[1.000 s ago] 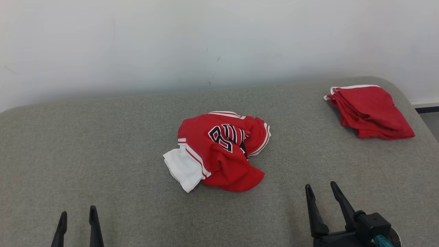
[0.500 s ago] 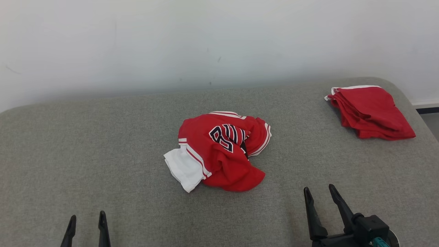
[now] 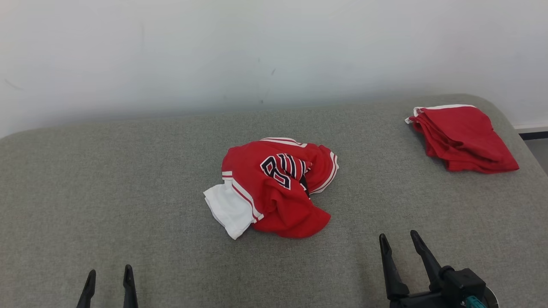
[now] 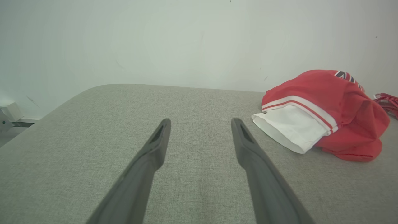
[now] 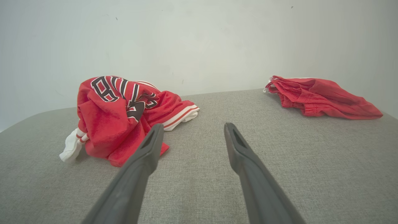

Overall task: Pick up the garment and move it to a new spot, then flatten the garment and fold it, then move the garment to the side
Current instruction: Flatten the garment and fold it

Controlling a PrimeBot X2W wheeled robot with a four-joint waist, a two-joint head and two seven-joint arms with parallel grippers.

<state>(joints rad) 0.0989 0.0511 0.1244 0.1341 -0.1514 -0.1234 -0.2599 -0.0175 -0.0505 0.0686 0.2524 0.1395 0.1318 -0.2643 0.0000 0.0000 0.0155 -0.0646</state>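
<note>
The left gripper (image 3: 109, 270) hovers over the front of the bench (image 3: 107, 179), fingers spread wide and empty; the crumpled garment (image 3: 274, 192) lies mid-bench; the right gripper (image 3: 397, 234) is likewise spread and empty. Pinching just 1 loose fold may twist the bundle tighter or drag it toward the folded red pile (image 3: 464, 139).
</note>
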